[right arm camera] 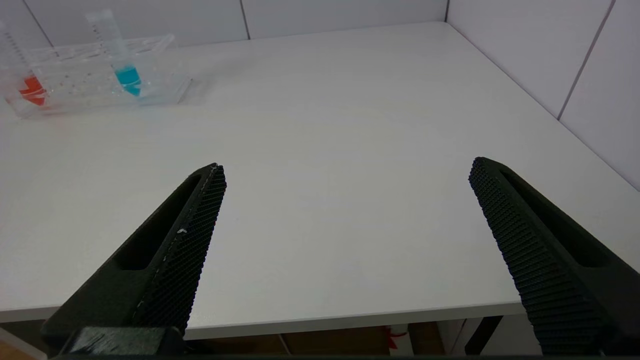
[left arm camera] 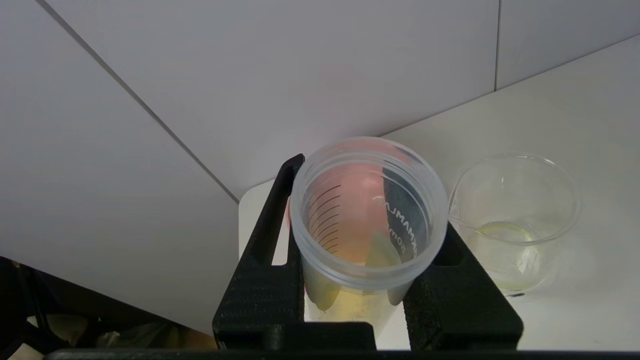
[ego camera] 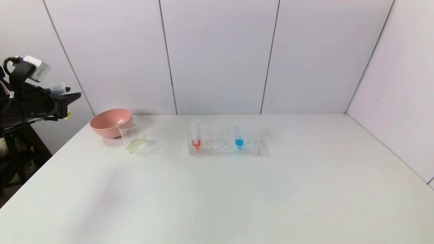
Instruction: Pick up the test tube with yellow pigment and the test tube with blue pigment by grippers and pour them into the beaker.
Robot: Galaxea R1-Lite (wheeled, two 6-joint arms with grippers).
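My left gripper (ego camera: 69, 101) is raised off the table's far left edge, shut on the test tube with yellow pigment (ego camera: 58, 88). The left wrist view looks down that tube's open mouth (left arm camera: 367, 215), with yellowish traces inside and both fingers against its sides. The beaker (ego camera: 133, 135) stands on the table by the pink bowl, a little yellowish liquid in its bottom; it also shows in the left wrist view (left arm camera: 515, 220). The test tube with blue pigment (ego camera: 239, 137) stands upright in the clear rack (ego camera: 223, 149). My right gripper (right arm camera: 348, 167) is open and empty over the table's front edge.
A pink bowl (ego camera: 110, 122) sits just behind the beaker at the back left. A red-tipped tube (ego camera: 196, 135) stands at the rack's left end. White walls close the table's back and right sides.
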